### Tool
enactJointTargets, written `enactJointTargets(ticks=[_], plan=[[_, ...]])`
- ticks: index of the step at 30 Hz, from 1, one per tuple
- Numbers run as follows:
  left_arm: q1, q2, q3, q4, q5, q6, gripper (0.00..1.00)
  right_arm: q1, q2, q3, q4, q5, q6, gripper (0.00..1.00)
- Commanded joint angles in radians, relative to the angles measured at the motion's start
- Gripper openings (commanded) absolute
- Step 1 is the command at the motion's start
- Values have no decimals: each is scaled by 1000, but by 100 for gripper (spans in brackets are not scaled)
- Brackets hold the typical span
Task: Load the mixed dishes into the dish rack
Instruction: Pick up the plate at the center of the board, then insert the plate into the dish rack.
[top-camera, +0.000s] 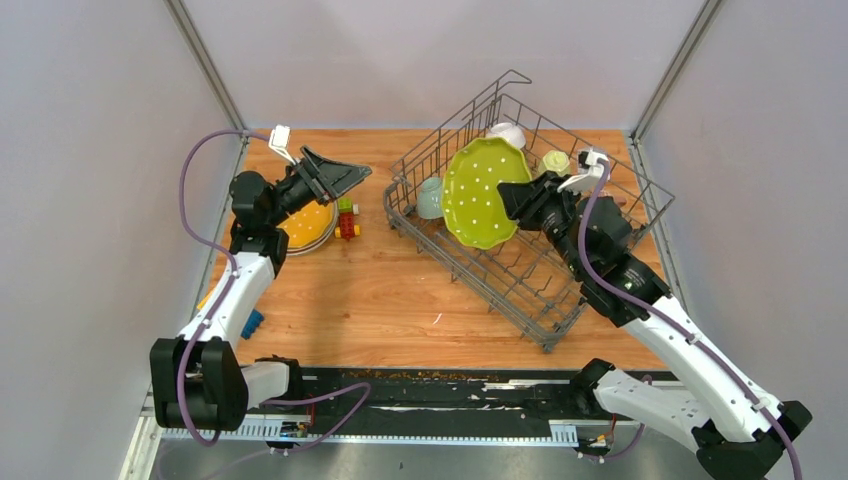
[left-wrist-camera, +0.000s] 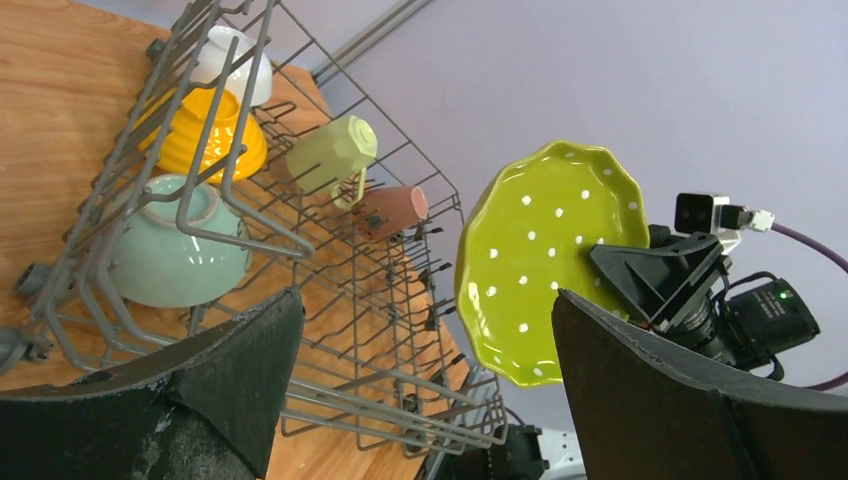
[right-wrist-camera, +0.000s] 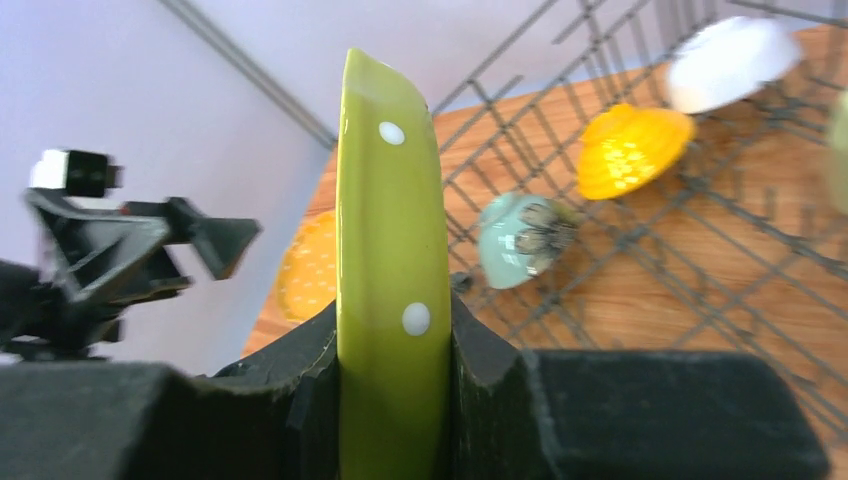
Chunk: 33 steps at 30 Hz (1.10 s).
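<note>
My right gripper (top-camera: 515, 200) is shut on the rim of the lime-green white-dotted plate (top-camera: 482, 192), holding it upright over the grey wire dish rack (top-camera: 545, 300); the plate shows edge-on in the right wrist view (right-wrist-camera: 390, 290) and face-on in the left wrist view (left-wrist-camera: 545, 255). The rack holds a teal mug (left-wrist-camera: 170, 245), a yellow bowl (left-wrist-camera: 205, 130), a white bowl (left-wrist-camera: 235, 62), a pale-green mug (left-wrist-camera: 330, 152) and a pink mug (left-wrist-camera: 392, 210). My left gripper (top-camera: 345, 178) is open and empty, raised above a stack of plates with a yellow one (top-camera: 310, 225) on top at the left.
Small coloured toy blocks (top-camera: 347, 217) stand beside the yellow plate stack. A blue block (top-camera: 252, 323) lies by the left arm. The rack sits at an angle across the right half of the wooden table (top-camera: 380, 290); grey walls close in both sides.
</note>
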Motion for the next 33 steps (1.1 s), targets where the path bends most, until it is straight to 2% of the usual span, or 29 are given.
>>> enactJointTargets(ticks=[1,9,16,20,26,31,33], plan=[[-4,-22,62,-76,-10,79,100,-6,-18,84,-27,204,-73,0],[-3,-41,75,-168,-32,141,100,-9,-8,184,-228,454,-75,0],[-3,-35,82,-208,-39,164,100,-9,-3,237,-340,552,-47,0],[-4,-27,88,-218,-38,170,100,-9,47,304,-494,596,24,0],[-3,-23,92,-228,-34,171,100,-9,177,457,-914,758,281,0],[-3,-25,95,-249,-39,183,100,-9,230,520,-1143,763,489,0],[-3,-26,95,-254,-40,185,100,-9,258,550,-1274,790,628,0]])
